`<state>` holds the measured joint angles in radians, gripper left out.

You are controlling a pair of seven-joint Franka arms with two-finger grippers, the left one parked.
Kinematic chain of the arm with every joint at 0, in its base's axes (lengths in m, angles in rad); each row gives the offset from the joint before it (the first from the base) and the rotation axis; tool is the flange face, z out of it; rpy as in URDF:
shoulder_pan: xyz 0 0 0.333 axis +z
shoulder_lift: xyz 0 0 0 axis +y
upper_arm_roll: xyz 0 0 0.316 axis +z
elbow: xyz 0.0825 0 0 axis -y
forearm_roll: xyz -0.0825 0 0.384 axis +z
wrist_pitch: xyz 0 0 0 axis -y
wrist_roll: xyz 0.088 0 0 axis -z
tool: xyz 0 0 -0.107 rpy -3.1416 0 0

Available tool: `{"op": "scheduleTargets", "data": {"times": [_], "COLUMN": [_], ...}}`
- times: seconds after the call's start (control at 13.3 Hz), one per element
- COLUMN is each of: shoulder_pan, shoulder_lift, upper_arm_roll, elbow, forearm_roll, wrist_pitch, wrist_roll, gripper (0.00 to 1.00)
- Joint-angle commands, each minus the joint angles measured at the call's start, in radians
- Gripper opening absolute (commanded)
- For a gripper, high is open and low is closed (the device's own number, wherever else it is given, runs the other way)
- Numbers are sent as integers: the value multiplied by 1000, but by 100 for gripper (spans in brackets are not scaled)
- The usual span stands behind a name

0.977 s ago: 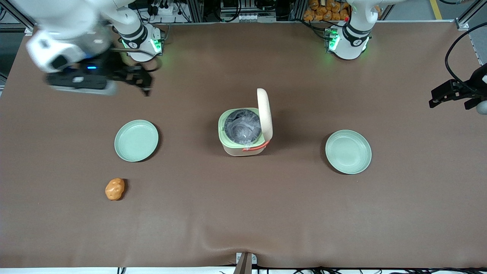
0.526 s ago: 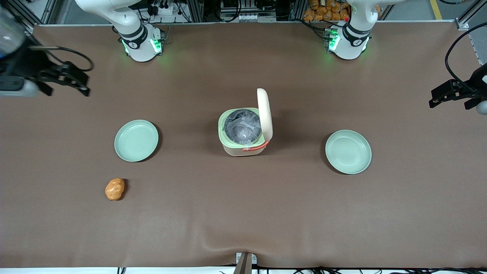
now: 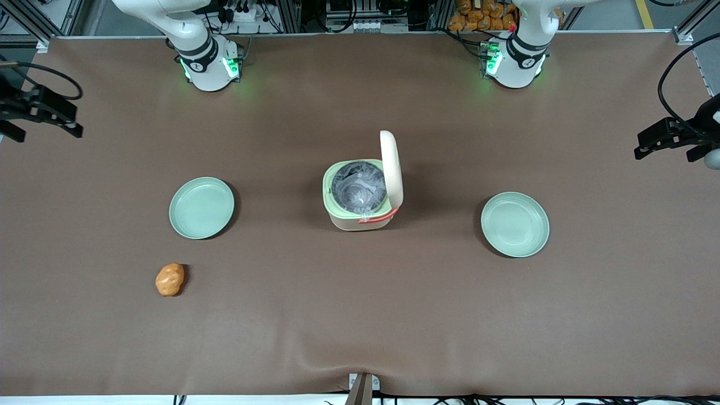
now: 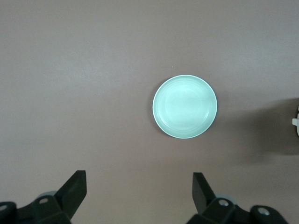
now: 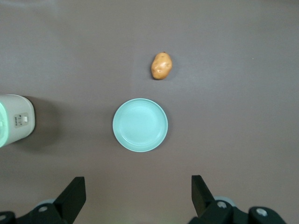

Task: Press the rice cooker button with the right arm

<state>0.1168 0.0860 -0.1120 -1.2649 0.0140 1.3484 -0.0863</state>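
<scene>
The rice cooker (image 3: 363, 194) sat mid-tabletop (image 3: 360, 315), lid swung up and standing on edge on the side toward the parked arm, grey pot open to view. Its coral handle faced the front camera. A small control panel showed on the cooker's wall in the right wrist view (image 5: 21, 120), its markings too small to read. The gripper (image 5: 138, 198) hung high at the working arm's end of the tabletop, jaws spread wide and holding nothing, over a pale green plate (image 5: 140, 124) with a potato (image 5: 161, 66) near it.
</scene>
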Motion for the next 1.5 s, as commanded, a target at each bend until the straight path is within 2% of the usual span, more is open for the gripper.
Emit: {"op": "scheduleTargets", "data": {"times": [0.0, 0.53, 0.9, 1.43], "shoulder_pan": [-64, -71, -71, -57], "shoulder_lift": [-22, -78, -167, -216], "upper_arm_roll": [22, 23, 25, 31], "elbow": [-19, -120, -296, -312], "forearm_roll": [6, 4, 6, -2], "wrist_pitch": [1, 37, 144, 89], "wrist_roll": [-79, -87, -78, -9], "gripper": [100, 100, 100, 100]}}
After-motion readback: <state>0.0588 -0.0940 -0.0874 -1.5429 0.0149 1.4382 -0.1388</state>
